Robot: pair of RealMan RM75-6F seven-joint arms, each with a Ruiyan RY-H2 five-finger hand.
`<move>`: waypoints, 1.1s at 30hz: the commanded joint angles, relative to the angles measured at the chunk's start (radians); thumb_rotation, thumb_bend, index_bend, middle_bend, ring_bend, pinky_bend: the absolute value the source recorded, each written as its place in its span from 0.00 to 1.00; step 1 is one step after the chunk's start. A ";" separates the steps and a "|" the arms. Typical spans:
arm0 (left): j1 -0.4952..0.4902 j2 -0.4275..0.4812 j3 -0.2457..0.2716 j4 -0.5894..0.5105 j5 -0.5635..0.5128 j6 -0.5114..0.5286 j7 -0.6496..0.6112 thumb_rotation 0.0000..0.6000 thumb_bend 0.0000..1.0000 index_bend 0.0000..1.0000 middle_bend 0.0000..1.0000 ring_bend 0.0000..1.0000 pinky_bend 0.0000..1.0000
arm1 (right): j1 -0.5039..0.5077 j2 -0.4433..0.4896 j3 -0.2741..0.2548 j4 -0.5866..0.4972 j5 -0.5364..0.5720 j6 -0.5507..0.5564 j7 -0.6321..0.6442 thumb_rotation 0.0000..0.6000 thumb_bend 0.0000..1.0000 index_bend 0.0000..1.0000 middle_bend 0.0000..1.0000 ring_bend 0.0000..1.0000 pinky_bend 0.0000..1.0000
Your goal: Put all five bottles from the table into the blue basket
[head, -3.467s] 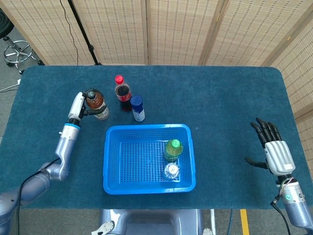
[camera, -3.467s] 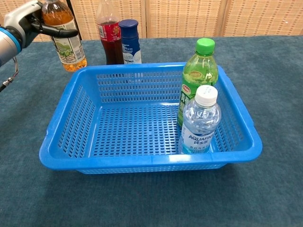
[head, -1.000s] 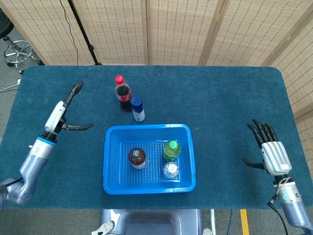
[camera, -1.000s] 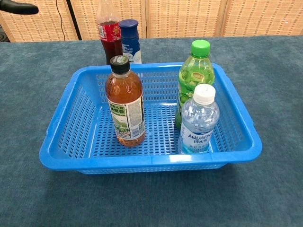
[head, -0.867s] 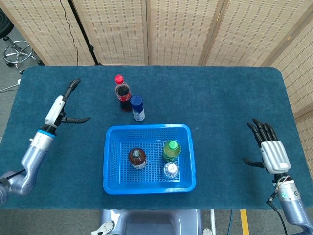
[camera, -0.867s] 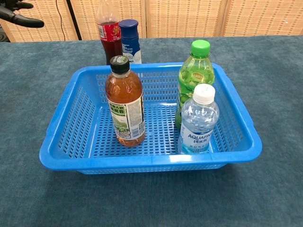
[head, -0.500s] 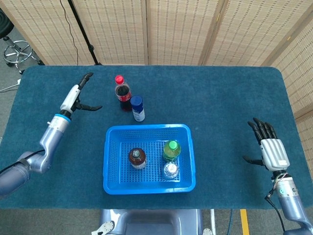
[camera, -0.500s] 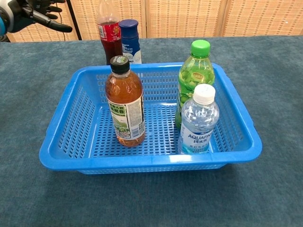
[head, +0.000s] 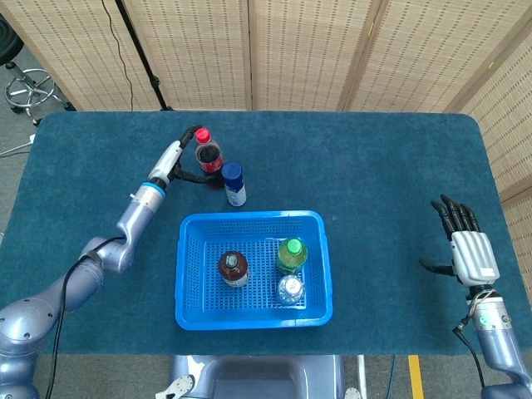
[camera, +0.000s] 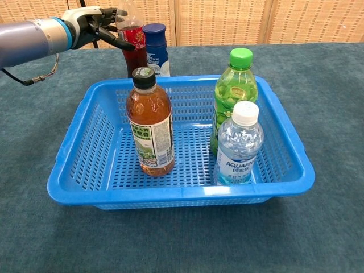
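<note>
Head view is showing your left hand reaching in from the left with its fingers spread wide around the red-capped dark cola bottle, not yet closing on it as far as you can tell. That bottle is standing upright on the desk, its long axis vertical, directly right of the palm. The blue-capped white bottle is standing just beside it, toward the perforated blue plastic basket. Your right hand is hanging open and empty, well apart at the far edge, so the left is the nearer one.
</note>
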 commanded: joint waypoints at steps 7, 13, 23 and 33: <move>-0.057 -0.082 -0.008 0.110 0.028 -0.029 -0.086 1.00 0.09 0.00 0.00 0.00 0.00 | 0.001 0.004 0.017 0.014 0.027 -0.010 0.023 1.00 0.00 0.00 0.00 0.00 0.00; -0.077 -0.146 -0.029 0.208 0.009 -0.009 -0.083 1.00 0.50 0.30 0.22 0.22 0.29 | 0.000 0.006 0.021 0.016 0.032 -0.012 0.029 1.00 0.00 0.00 0.00 0.00 0.00; -0.060 -0.148 -0.065 0.215 -0.021 0.078 -0.070 1.00 0.58 0.69 0.55 0.48 0.53 | -0.001 0.009 0.018 0.009 0.023 -0.009 0.030 1.00 0.00 0.00 0.00 0.00 0.00; 0.091 0.099 -0.024 -0.119 0.071 0.322 -0.133 1.00 0.58 0.69 0.55 0.48 0.53 | -0.003 0.010 0.006 -0.010 0.001 -0.001 0.017 1.00 0.00 0.00 0.00 0.00 0.00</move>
